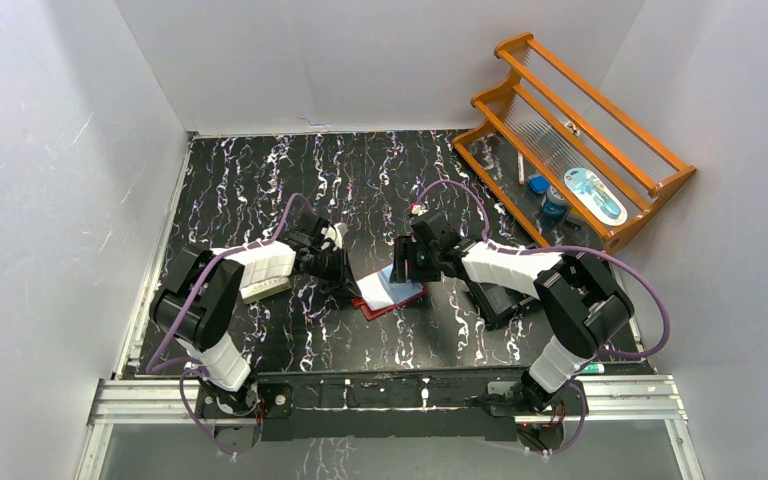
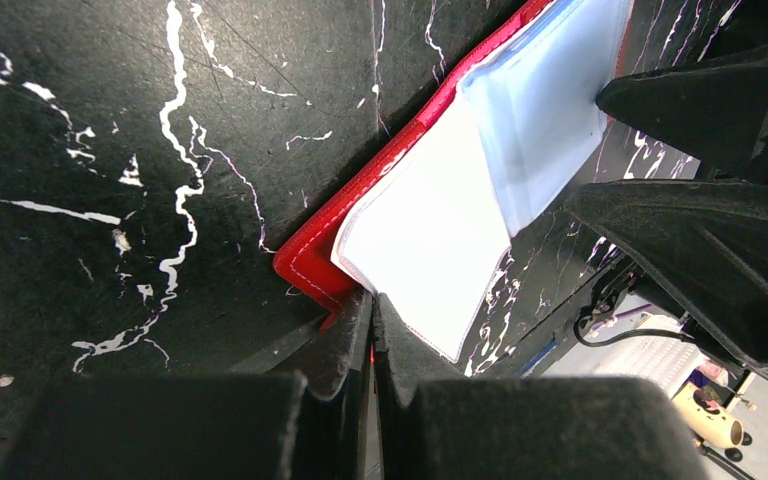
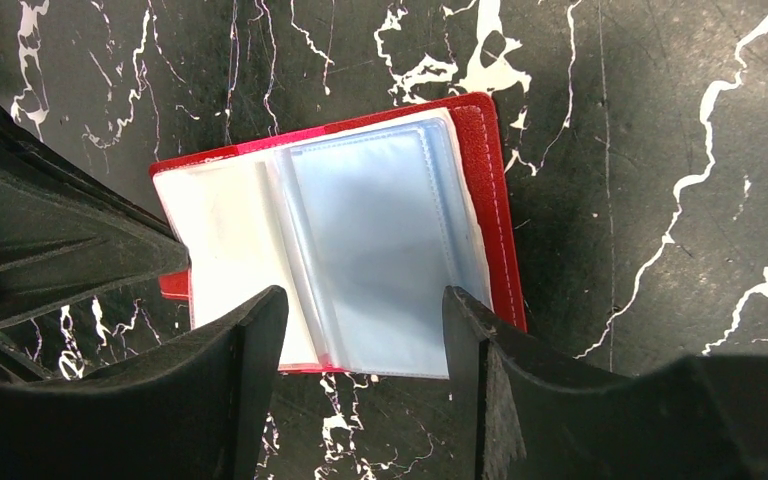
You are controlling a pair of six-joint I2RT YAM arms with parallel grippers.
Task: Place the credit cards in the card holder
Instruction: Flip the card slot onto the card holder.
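The card holder (image 1: 392, 292) lies open on the black marbled table, red cover down, clear bluish pockets (image 3: 380, 240) and a white leaf up. My left gripper (image 2: 373, 312) is shut at the holder's corner, with a sliver of the red cover (image 2: 310, 262) showing between its jaws; it comes in from the left (image 1: 350, 280). My right gripper (image 3: 362, 308) hangs open over the holder's near edge, the pockets lying between its fingers (image 3: 260, 330), nothing gripped. From above it sits at the holder's right (image 1: 402, 268). No credit cards can be made out in any view.
A black open box (image 1: 500, 300) sits under the right arm. At the back right stands an orange wooden rack (image 1: 600, 100) with a blue can (image 1: 555, 203) and a pale oval package (image 1: 594, 194). White walls close in the table on three sides.
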